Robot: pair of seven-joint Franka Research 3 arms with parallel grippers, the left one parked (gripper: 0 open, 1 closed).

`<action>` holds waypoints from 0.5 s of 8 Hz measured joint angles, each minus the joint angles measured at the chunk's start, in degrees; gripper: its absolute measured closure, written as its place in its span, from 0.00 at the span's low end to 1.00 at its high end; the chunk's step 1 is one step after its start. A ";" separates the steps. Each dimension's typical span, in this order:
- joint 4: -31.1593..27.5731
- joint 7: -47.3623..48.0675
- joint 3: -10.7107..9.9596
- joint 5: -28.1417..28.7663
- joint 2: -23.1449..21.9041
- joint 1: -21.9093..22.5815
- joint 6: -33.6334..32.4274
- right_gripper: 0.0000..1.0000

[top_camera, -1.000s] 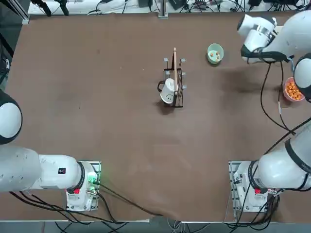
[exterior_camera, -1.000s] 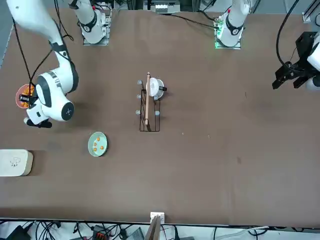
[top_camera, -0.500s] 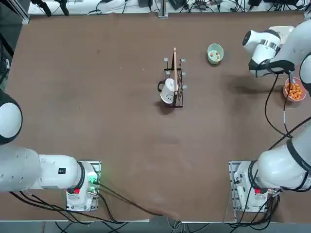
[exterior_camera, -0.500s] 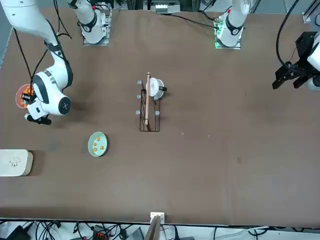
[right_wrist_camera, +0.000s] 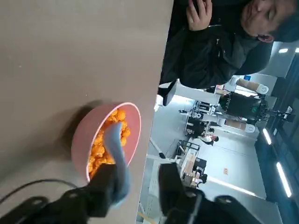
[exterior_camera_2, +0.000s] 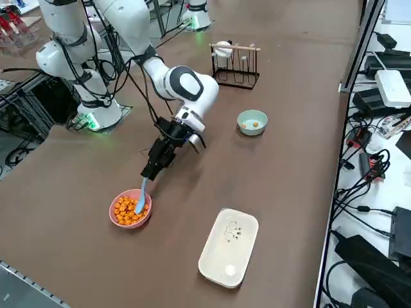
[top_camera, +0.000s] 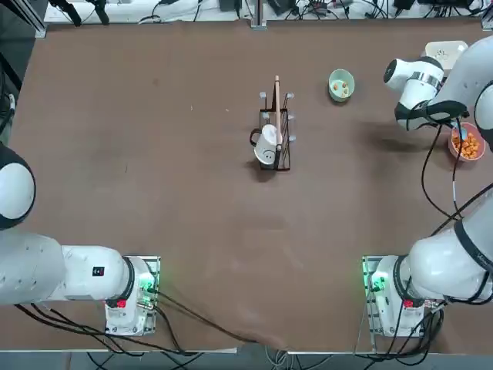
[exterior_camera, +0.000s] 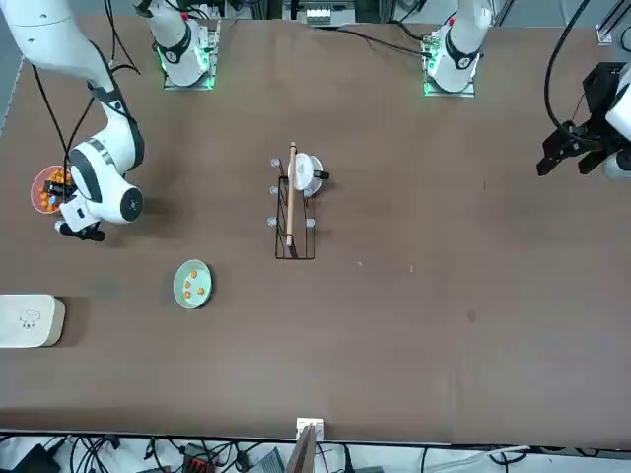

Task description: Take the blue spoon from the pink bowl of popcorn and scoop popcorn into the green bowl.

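Observation:
My right gripper point(exterior_camera_2: 154, 168) is shut on the handle of the blue spoon point(exterior_camera_2: 140, 196), just beside the pink bowl point(exterior_camera_2: 130, 218). The spoon slants down and its scoop rests in the orange popcorn point(exterior_camera_2: 127, 208) that fills the bowl. In the wrist view the blue spoon point(right_wrist_camera: 117, 148) runs from my gripper point(right_wrist_camera: 135, 176) into the pink bowl point(right_wrist_camera: 85, 140). The green bowl point(top_camera: 340, 85) stands apart, further along the table, with a few popcorn pieces point(exterior_camera_2: 255, 124) inside. From overhead the pink bowl point(top_camera: 467, 146) is at the right edge.
A white rounded-square box point(exterior_camera_2: 228, 247) lies near the pink bowl by the table edge. A wire rack with a white mug point(top_camera: 274, 142) stands mid-table. A person in dark clothes point(right_wrist_camera: 210, 42) is beyond the table edge.
My right arm moved down a little at the pink bowl. The gripper with the spoon now sits at the pink bowl, scoop down in the popcorn.

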 joint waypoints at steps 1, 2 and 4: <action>0.09 0.28 0.21 0.17 -0.23 0.00 0.05 0.15; 0.32 0.39 0.55 2.21 -0.96 0.02 0.19 0.00; 0.54 0.04 1.81 7.96 -3.66 0.23 0.31 0.00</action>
